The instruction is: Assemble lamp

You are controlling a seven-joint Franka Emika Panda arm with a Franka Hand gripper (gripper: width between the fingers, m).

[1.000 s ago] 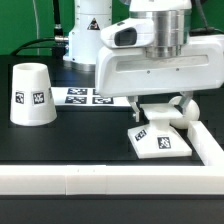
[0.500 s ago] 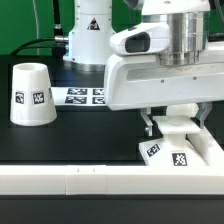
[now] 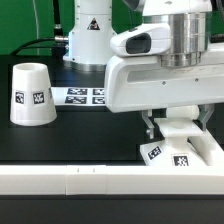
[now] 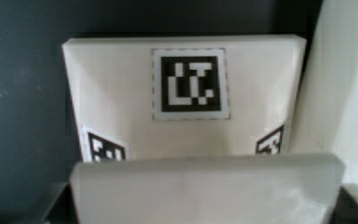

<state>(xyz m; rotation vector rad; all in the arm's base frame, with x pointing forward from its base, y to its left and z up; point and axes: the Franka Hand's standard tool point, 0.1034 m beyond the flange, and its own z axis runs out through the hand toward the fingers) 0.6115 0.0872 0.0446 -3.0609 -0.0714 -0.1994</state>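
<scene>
The hand [image 3: 174, 124] stands low at the exterior view's right, its two fingers pinching the raised middle of the square base [image 3: 182, 157]. The base rests on the black surface [image 3: 90, 135], just beside the long white rail [image 3: 90, 180]. The conical shade [image 3: 31, 95] stands wide end down, well apart at the exterior view's left, near the marker board [image 3: 80, 96]. The wrist view shows a tag on one of the base's sloped sides.

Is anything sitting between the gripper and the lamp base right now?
Nothing visible. The gripper is down on the base, with a finger on each side of its raised middle and no gap showing between them.
</scene>
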